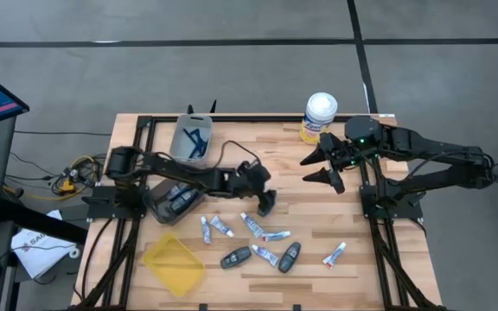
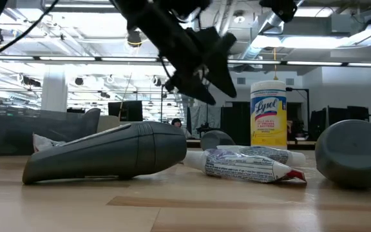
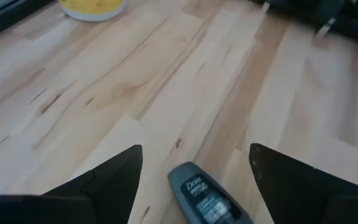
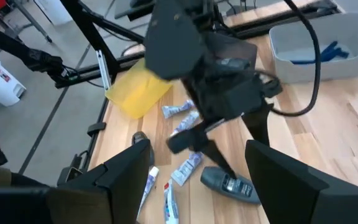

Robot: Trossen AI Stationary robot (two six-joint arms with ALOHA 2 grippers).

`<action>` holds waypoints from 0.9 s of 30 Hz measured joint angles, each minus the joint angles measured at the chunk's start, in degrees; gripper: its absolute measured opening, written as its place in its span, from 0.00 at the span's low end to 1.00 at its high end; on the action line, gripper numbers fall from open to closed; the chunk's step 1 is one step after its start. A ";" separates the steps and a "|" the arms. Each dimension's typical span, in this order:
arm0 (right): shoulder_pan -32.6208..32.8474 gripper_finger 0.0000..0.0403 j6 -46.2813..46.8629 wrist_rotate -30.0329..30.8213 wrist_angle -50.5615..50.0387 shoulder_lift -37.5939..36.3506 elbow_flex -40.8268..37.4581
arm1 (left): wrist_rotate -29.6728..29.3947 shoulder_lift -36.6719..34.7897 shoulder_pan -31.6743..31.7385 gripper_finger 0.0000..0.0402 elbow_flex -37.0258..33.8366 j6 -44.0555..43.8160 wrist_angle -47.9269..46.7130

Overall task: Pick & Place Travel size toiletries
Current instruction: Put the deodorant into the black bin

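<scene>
The left gripper (image 1: 266, 204) is held over the table's middle, just above the scattered toiletries, its fingers (image 3: 114, 177) spread wide with nothing between them. A dark grey bottle (image 3: 201, 196), labelled Dove, is seen lying on the wood directly below the gap between those fingers. The right gripper (image 1: 320, 167) is parked near the far right of the table, beside the yellow canister (image 1: 319, 117), with fingers (image 4: 120, 171) spread and empty. Small white tubes (image 1: 217, 227) are strewn in a loose row across the near half of the table, one (image 1: 335, 253) lying well apart toward the right. Two dark oval bottles (image 1: 235, 257) are seen among the tubes near the front edge. A yellow tray (image 1: 173, 263) is set at the near left, empty as far as can be told. A grey bin (image 1: 180, 149) at the far left holds dark-blue razors (image 1: 197, 140); a darker tray (image 1: 161, 207) beside the left arm holds several dark items, not identifiable. In the low view a grey bottle (image 2: 108, 153) and a crumpled tube (image 2: 250, 164) lie close to the lens, with the left gripper (image 2: 201, 64) hanging above them.
</scene>
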 joint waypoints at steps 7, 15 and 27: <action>-0.01 0.63 0.44 -0.02 -1.13 0.25 -0.01 | -4.93 6.00 -2.15 0.73 2.19 -0.44 -0.24; -0.01 0.63 0.59 -0.03 -1.18 0.21 -0.01 | -5.27 9.55 -4.36 0.73 2.17 -3.34 -0.17; 0.00 0.63 0.48 -0.04 -1.18 0.21 -0.01 | -5.35 13.00 -5.85 0.70 2.21 -8.27 -5.99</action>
